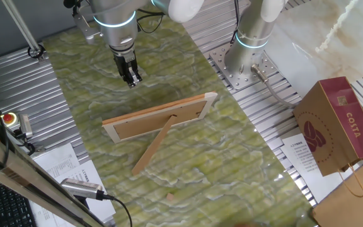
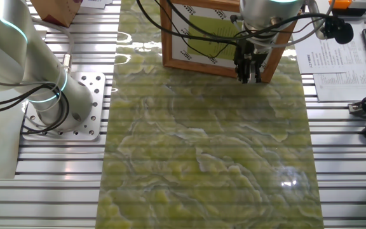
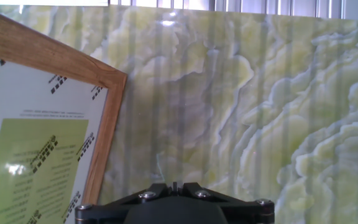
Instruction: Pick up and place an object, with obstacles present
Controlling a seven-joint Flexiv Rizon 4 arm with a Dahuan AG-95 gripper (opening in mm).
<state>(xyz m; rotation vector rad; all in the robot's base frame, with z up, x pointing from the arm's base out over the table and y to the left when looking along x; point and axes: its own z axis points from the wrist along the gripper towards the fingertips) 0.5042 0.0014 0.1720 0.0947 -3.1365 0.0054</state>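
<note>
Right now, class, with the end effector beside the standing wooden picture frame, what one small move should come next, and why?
Probably lift a little before travelling sideways. The end effector hangs over the green mat, close to the picture frame, which stands propped on its leg. Nothing to pick shows beneath it, so rising first should keep it clear of the frame's top edge.
</note>
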